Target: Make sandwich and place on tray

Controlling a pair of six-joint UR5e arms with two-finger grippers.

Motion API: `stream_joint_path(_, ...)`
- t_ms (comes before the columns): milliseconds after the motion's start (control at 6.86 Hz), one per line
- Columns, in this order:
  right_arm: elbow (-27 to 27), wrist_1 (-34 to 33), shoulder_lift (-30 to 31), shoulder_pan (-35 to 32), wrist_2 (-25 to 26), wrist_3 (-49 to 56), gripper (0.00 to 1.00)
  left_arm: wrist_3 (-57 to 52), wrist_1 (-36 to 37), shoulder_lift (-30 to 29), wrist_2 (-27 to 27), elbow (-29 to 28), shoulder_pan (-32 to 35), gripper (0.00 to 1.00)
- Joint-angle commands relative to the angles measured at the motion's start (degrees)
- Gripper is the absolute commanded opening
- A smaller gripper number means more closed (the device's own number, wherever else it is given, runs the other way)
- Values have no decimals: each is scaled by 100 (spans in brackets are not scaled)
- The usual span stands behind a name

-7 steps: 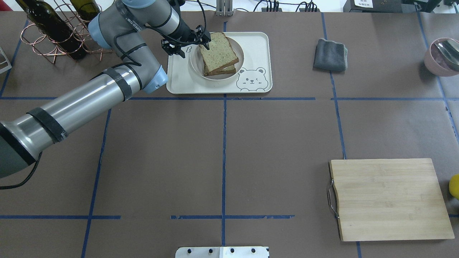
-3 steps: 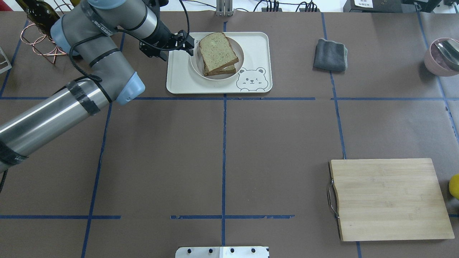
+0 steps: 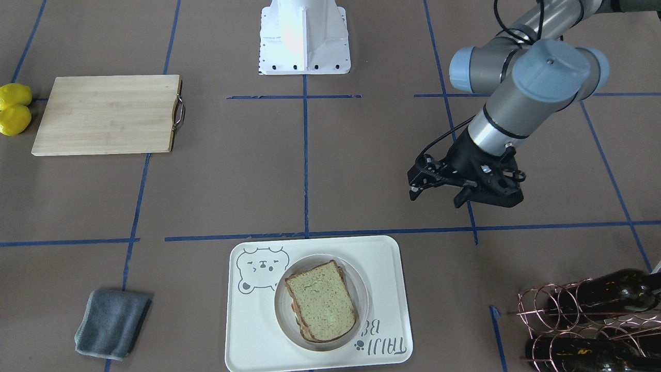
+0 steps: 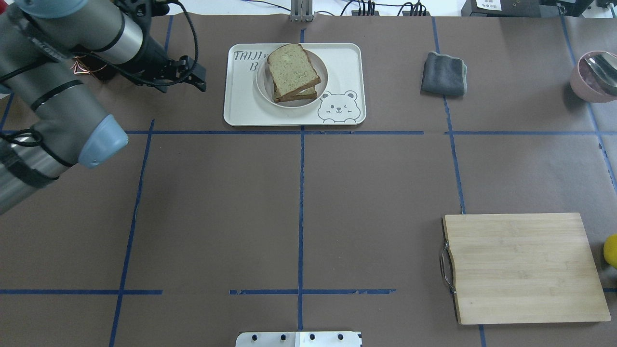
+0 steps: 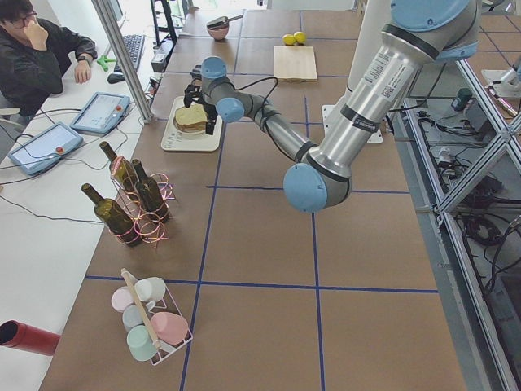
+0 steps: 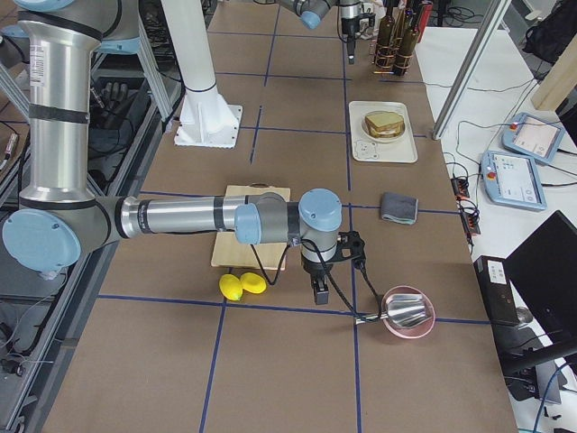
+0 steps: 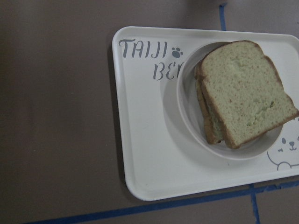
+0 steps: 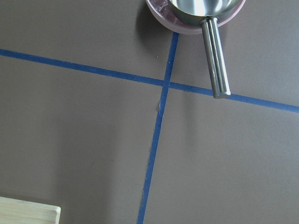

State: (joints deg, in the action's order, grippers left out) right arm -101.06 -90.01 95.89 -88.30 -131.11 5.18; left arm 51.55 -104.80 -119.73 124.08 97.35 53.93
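Observation:
The sandwich, two tan bread slices stacked a little askew, lies in a round white dish on the cream bear tray at the far middle of the table. It also shows in the front view and the left wrist view. The egg is hidden between the slices. My left gripper is open and empty, above the table to the left of the tray. My right gripper shows only in the exterior right view, near a pink bowl; it is open and empty.
A grey cloth lies right of the tray. A wooden cutting board sits at the near right, with lemons beside it. A pink bowl holding a metal ladle is at the far right. A copper rack of wine bottles stands at the far left.
My left gripper has drawn back to the left, from the sandwich's corner over the tray to beyond the tray's left edge. The sandwich and tray have not moved.

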Motion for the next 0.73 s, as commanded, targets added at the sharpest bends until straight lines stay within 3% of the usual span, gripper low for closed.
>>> stream_joint_path(0,-1,19,52,6,-29,9,100,-1516,827,1174,2,1089,518,100)
stream_joint_path(438,60,10,61,6,-239,-52,100,-4839,1321,2275,46,892,2177,100)
stream_joint_path(583,95,-16,122,6,-466,-87,100,-5422,1322,2627,377,682,2679,100)
